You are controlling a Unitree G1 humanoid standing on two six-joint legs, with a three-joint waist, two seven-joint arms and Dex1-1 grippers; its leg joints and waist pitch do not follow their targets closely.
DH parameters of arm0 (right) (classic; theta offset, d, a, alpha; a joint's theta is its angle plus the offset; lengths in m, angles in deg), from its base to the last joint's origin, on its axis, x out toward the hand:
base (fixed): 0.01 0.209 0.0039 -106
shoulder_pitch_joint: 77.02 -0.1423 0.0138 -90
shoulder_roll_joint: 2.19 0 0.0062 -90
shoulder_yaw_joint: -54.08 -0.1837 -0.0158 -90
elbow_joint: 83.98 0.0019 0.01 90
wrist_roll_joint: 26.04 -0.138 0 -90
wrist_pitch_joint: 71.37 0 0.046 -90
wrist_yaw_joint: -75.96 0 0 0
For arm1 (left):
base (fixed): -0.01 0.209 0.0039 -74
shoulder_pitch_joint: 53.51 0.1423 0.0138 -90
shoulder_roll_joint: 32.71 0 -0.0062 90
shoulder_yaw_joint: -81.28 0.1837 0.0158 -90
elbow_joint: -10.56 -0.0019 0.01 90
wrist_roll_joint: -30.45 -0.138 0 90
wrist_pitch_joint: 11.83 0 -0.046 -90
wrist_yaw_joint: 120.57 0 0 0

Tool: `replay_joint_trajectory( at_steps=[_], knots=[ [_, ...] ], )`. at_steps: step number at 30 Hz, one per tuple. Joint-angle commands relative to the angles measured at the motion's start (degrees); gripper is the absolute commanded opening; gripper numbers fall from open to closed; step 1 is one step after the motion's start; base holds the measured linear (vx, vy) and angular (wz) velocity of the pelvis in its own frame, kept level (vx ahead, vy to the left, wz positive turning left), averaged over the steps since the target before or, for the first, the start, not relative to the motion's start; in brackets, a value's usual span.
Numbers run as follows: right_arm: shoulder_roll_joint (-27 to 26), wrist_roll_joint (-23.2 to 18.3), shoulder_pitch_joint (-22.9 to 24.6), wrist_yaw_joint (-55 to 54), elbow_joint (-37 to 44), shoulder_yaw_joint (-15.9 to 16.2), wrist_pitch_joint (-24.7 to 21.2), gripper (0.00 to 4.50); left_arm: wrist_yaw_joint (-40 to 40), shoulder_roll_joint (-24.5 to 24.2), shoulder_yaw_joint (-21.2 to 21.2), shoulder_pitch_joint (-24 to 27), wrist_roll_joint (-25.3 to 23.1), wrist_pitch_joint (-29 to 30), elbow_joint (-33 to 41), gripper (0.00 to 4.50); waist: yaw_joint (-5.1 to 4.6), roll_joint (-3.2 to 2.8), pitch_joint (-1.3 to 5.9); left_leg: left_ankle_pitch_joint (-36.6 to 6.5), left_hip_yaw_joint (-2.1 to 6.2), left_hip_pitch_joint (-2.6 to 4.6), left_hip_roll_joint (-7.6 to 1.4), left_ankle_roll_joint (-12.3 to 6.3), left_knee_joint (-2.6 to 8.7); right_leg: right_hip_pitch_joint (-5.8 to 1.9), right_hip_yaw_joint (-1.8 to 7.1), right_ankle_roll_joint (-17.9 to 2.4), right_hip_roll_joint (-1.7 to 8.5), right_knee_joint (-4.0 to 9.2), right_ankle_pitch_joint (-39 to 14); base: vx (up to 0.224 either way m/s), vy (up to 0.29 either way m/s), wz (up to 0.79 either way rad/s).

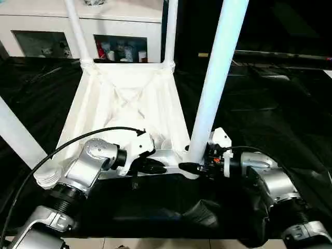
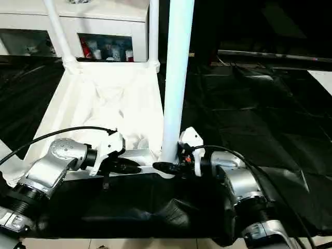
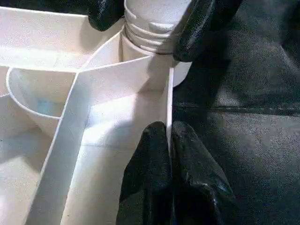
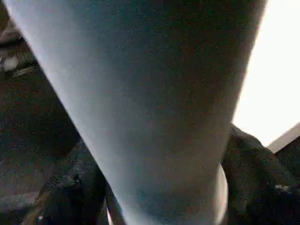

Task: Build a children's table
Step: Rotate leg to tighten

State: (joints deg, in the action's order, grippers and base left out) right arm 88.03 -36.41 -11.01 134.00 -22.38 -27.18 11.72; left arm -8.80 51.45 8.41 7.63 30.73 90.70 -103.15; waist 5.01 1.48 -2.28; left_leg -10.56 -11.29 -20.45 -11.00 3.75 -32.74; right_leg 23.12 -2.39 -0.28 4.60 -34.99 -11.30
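Leg (image 1: 215,78) stands upright in near right corner socket of upturned tabletop (image 1: 129,98), long axis vertical. Right gripper (image 1: 194,166) brackets its base, fingers either side; whether clamped, cannot tell. Left gripper (image 3: 168,154) pinches tabletop's near wall just beside it.

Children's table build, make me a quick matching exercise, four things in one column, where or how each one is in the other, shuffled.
1. left gripper
2. right gripper
3. near-right leg
4. cabinet

A. upright in a corner socket of the tabletop
B. behind the tabletop's far end
C. pinched on the tabletop's near wall
D. fingers either side of a leg's base

Pairs: 1-C, 2-D, 3-A, 4-B
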Motion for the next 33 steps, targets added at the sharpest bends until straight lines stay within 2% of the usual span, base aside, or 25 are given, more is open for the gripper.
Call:
replay_joint_trajectory(
  at_steps=[1,6,10,11,14,15,17,18,23,24,26,30,32,33],
  knots=[
    [-1.0,1.2,-0.2,-5.1,-1.6,-1.2,0.6,2.98,2.7,2.6,0.0,0.4,1.1,0.3,-2.2,0.0,-0.08,0.72,2.74,-10.1,0.84,0.22,-2.11,-2.41,3.52,-2.56,2.19,-11.9,3.47,4.25,-11.0,0.0,0.0,0.0],
    [-5.7,3.3,-0.2,-17.0,-5.3,-2.8,1.0,2.75,11.7,6.9,-0.2,-1.9,-1.9,0.5,-7.9,0.0,-0.23,0.77,2.43,-14.3,1.06,0.69,-2.02,-0.45,3.9,-2.1,2.3,-8.5,3.59,5.32,-20.9,0.0,0.0,0.0],
    [-10.7,5.0,-2.0,-29.8,-8.7,-4.6,-0.1,2.73,20.7,11.4,-0.6,-5.2,-4.2,2.0,-13.6,0.0,-0.33,0.73,2.43,-15.5,1.16,0.85,-1.87,0.31,4.03,-1.83,2.33,-7.1,3.54,5.71,-24.0,0.0,0.0,0.0],
    [-10.7,5.0,-2.0,-29.8,-8.7,-4.6,-0.1,2.73,20.7,11.4,-0.6,-5.2,-4.2,2.0,-13.6,0.0,-0.34,0.75,2.46,-15.6,1.24,0.79,-1.89,0.33,4.07,-1.86,2.32,-6.7,3.63,5.81,-24.6,0.0,0.0,0.0],
    [-13.3,6.4,-3.6,-36.6,-11.7,-5.1,0.3,2.73,26.2,14.3,-1.0,-7.5,-5.4,2.6,-17.1,0.0,-0.33,0.67,2.49,-15.7,1.2,0.77,-1.79,0.17,4.08,-1.66,2.38,-6.4,3.5,5.91,-23.9,0.0,0.0,0.0],
    [-14.5,7.6,-4.6,-40.2,-13.3,-5.1,0.9,2.73,29.2,15.6,-0.8,-8.7,-6.6,2.6,-18.9,0.0,-0.37,0.72,2.62,-15.4,1.24,0.68,-1.8,0.23,4.11,-1.84,2.32,-6.5,3.46,5.74,-22.8,0.0,0.0,0.0],
    [-15.5,8.0,-5.5,-42.8,-14.6,-5.6,1.4,2.73,31.2,16.4,-0.4,-9.4,-7.7,2.3,-20.2,0.0,-0.29,0.65,2.72,-15.4,1.14,0.87,-1.77,0.33,3.99,-1.65,2.34,-6.8,3.47,5.71,-21.5,0.0,0.0,0.0],
    [-15.8,7.9,-5.8,-43.4,-15.0,-5.9,1.6,2.73,31.8,16.7,-0.4,-9.6,-7.9,2.0,-20.7,0.0,-0.21,0.75,2.76,-15.1,1.15,0.66,-1.79,-0.05,4.0,-1.9,2.32,-7.0,3.48,5.56,-20.1,0.0,0.0,0.0],
    [-15.7,7.1,-6.5,-40.3,-14.9,-5.9,4.4,2.73,29.1,16.8,-0.9,-9.0,-6.6,0.5,-19.7,0.0,-0.06,0.89,2.79,-14.1,1.06,0.34,-1.78,-1.28,3.92,-2.19,2.28,-7.6,3.53,5.29,-17.2,0.0,0.0,0.0],
    [-15.3,6.4,-6.3,-38.0,-14.2,-5.9,5.4,3.07,28.1,16.4,-1.0,-8.9,-6.4,-0.5,-19.6,0.0,-0.06,0.93,2.75,-14.2,1.05,0.3,-1.77,-1.56,3.93,-2.21,2.27,-7.6,3.54,5.39,-17.6,0.0,0.0,0.0],
    [-14.3,5.7,-6.1,-34.3,-13.1,-5.5,6.6,3.42,26.0,15.8,-1.3,-8.6,-5.8,-1.6,-19.4,0.0,0.01,1.06,2.76,-14.2,1.03,0.29,-1.8,-2.02,3.88,-2.23,2.26,-7.4,3.58,5.44,-18.2,0.0,0.0,0.0],
    [-11.9,4.1,-5.4,-26.7,-10.6,-4.2,6.2,3.63,22.4,14.3,-1.7,-8.0,-4.7,-3.3,-18.4,0.0,-0.06,1.15,2.63,-14.1,1.1,0.02,-1.81,-2.62,3.98,-2.42,2.17,-6.9,3.52,5.59,-19.4,0.0,0.0,0.0],
    [-9.4,3.3,-4.5,-20.8,-8.2,-2.5,4.4,3.88,19.8,13.1,-2.0,-7.5,-3.8,-5.0,-17.6,0.0,-0.06,1.21,2.59,-13.9,1.16,-0.09,-1.8,-3.07,3.98,-2.51,2.13,-6.5,3.62,5.78,-21.2,0.0,0.0,0.0],
    [-7.4,2.9,-3.8,-16.8,-6.3,-1.5,4.0,3.88,16.5,12.0,-2.2,-6.8,-2.5,-5.8,-16.3,0.0,0.02,1.27,2.56,-14.0,1.16,0.09,-1.88,-3.31,3.98,-2.34,2.14,-6.4,3.67,5.92,-22.3,0.0,0.0,0.0]
  ],
)
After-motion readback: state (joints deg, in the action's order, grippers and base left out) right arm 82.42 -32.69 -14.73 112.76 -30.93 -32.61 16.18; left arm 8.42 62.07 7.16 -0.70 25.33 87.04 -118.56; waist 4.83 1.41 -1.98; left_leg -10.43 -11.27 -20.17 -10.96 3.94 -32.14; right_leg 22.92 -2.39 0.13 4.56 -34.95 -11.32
